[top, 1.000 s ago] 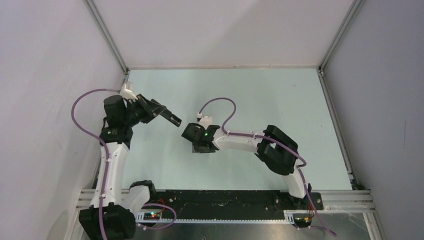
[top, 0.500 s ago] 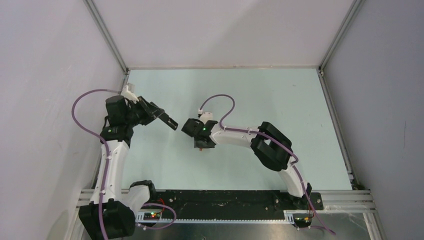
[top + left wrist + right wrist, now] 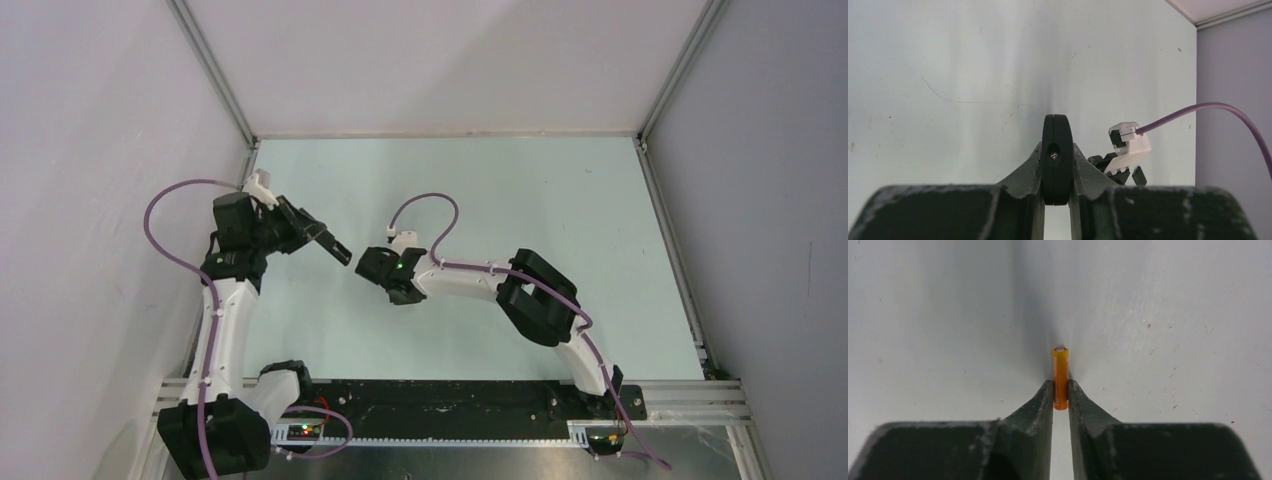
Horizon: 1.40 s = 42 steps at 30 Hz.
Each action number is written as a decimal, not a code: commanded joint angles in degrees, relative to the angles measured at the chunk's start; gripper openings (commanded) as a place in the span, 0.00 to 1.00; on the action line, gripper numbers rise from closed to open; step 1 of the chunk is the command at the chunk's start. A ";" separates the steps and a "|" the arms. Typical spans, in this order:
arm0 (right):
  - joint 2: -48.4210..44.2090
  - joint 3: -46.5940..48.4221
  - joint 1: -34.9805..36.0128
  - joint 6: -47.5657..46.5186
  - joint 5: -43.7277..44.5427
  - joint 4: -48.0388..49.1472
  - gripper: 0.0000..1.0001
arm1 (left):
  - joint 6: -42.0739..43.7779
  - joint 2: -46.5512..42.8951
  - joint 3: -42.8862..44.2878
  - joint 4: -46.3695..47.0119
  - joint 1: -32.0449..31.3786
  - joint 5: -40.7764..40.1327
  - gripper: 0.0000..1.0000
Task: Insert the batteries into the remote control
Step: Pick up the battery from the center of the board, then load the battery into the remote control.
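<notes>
As matte fingers (image 3: 1034, 407) pinch, glossy orange battery (image 3: 1060, 374)

Pale mint-green tabletop (image 3: 560, 210), matte, framed in aluminium.

Bounded by silver rails (image 3: 450, 133) at 12, 9 and 3 o'clock; closed at 6 o'clock by a black mounting plate (image 3: 450, 397) carrying both arm bases, left base (image 3: 215, 440) toward 7, right base (image 3: 612, 395) toward 5. Marked by a thin curved scratch (image 3: 968, 101) in the left wrist view and scattered dark specks (image 3: 1149, 326) in the right wrist view. Soft arm shadows across the middle.
</notes>
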 commanded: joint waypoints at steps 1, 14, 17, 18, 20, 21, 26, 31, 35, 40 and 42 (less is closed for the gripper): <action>0.67 1.35 -0.14 0.73 1.69 -2.38 0.15 | 1.77 -0.88 0.42 0.53 0.73 -0.20 0.00; -23.30 -19.57 -0.04 -22.48 -1.46 11.45 0.01 | 0.89 4.35 -0.71 0.71 -0.33 12.71 0.00; -30.90 -26.08 -0.40 -27.70 -4.10 13.04 0.00 | 0.40 8.63 0.36 0.73 -1.82 19.34 0.00; -34.78 -28.81 -0.63 -28.58 -6.19 13.20 0.00 | 0.53 10.13 1.01 0.76 -3.11 20.39 0.00; -40.22 -31.75 -1.21 -30.82 -9.79 13.09 0.00 | 1.40 11.86 2.16 0.77 -5.81 22.61 0.00; -43.97 -33.39 -1.43 -32.22 -12.82 13.06 0.00 | 2.16 12.36 2.80 0.75 -7.58 23.65 0.00; -55.30 -35.50 -2.49 -34.33 -21.60 12.70 0.00 | 4.40 16.24 5.09 1.10 -15.54 26.36 0.00; -62.87 -35.36 -3.18 -32.20 -28.19 13.29 0.01 | 3.92 18.76 7.40 4.27 -21.18 30.22 0.00; -63.74 -32.59 -4.14 -27.11 -30.69 12.60 0.01 | 3.00 20.97 10.28 5.89 -24.46 34.22 0.00; -59.70 -23.59 -4.41 -21.34 -30.95 8.11 0.01 | -1.37 22.80 14.05 7.77 -25.95 38.07 0.00; -57.43 -20.09 -4.38 -20.49 -30.83 5.48 0.01 | -3.73 23.33 15.24 8.16 -26.00 39.23 0.00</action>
